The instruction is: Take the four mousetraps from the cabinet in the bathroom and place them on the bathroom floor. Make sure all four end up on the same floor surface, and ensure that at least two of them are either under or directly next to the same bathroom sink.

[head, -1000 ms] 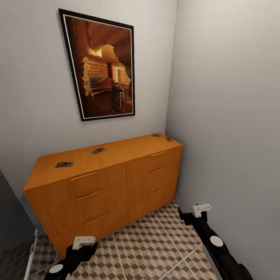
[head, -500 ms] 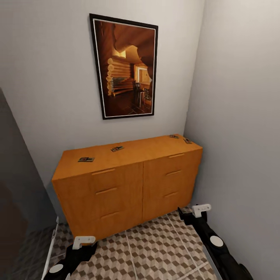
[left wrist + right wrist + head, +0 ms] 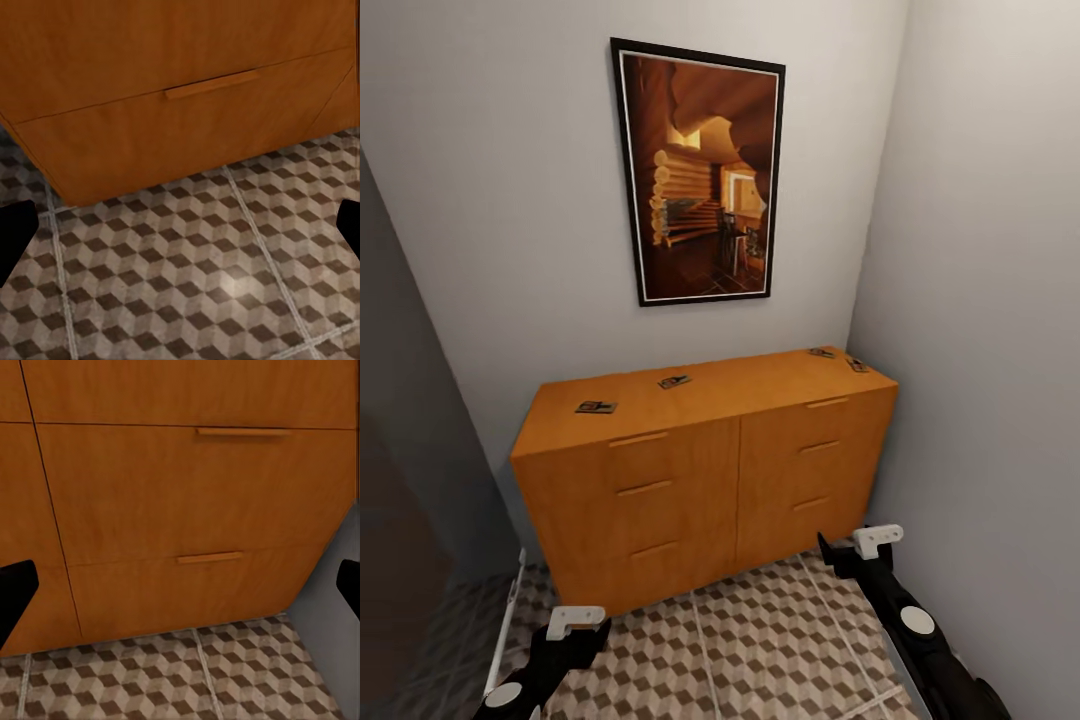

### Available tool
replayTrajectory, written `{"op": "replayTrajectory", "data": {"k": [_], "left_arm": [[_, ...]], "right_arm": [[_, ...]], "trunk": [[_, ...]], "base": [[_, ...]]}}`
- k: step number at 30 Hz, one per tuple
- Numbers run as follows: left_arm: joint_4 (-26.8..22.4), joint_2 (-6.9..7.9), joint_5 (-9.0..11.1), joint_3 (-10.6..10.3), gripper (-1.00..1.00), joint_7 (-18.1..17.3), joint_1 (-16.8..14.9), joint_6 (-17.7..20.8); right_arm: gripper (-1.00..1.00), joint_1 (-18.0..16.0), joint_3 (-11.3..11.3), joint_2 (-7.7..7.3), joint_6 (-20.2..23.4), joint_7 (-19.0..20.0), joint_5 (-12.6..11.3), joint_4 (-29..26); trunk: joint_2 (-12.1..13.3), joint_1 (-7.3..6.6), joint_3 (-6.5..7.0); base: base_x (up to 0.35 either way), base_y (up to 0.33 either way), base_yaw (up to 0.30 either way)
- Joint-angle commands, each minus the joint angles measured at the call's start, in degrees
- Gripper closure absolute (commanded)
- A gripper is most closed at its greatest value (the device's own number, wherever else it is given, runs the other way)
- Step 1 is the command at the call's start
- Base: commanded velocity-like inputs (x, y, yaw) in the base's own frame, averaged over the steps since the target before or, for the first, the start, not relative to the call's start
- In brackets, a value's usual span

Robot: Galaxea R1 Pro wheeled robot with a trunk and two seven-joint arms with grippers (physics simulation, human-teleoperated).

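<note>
Left end effector (image 3: 575, 622): I am holding it spread wide, ungripping, low over the bathroom floor (image 3: 760, 640).
Right end effector (image 3: 875, 540): likewise spread, facing drawer fronts.
Mousetraps (image 3: 596, 406): all four are sitting atop the cabinet (image 3: 700, 470), above and ahead of both, seen from my head camera.

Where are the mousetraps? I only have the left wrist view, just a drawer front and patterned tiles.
Observer: All four lie on top of the cabinet in the head view: one mousetrap near its left end, a second nearer the middle.
Operator: And the other two?
Observer: Close together at the right end, by the side wall: one and one.
Operator: Is either end effector near them?
Observer: No. The left end effector and right end effector hang low over the bathroom floor, in front of the cabinet.
</note>
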Motion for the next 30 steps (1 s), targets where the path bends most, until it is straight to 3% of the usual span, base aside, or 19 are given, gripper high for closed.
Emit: {"op": "replayTrajectory", "data": {"k": [1, 15, 30], "left_arm": [[-0.08, -0.03, 0.02, 0.16, -1.0, -0.38, -0.02, 0.34], [0.03, -0.03, 0.02, 0.18, -1.0, -0.39, -0.02, 0.15], [0.01, -0.03, 0.05, 0.16, -1.0, -0.4, -0.02, 0.13]], "right_arm": [[-1.0, -0.03, 0.07, -0.04, 0.03, 0.09, 0.14, -0.02], [-1.0, -0.03, 0.12, -0.04, 0.03, 0.1, 0.2, -0.02], [-1.0, -0.03, 0.12, -0.04, 0.03, 0.12, 0.21, -0.02]], "trunk": [[-0.03, 0.0, -0.06], [-0.03, 0.0, -0.06], [-0.03, 0.0, -0.06]], "base": [[0.0, -0.201, 0.004], [0.0, -0.275, 0.001], [0.0, -0.034, 0.0]]}}
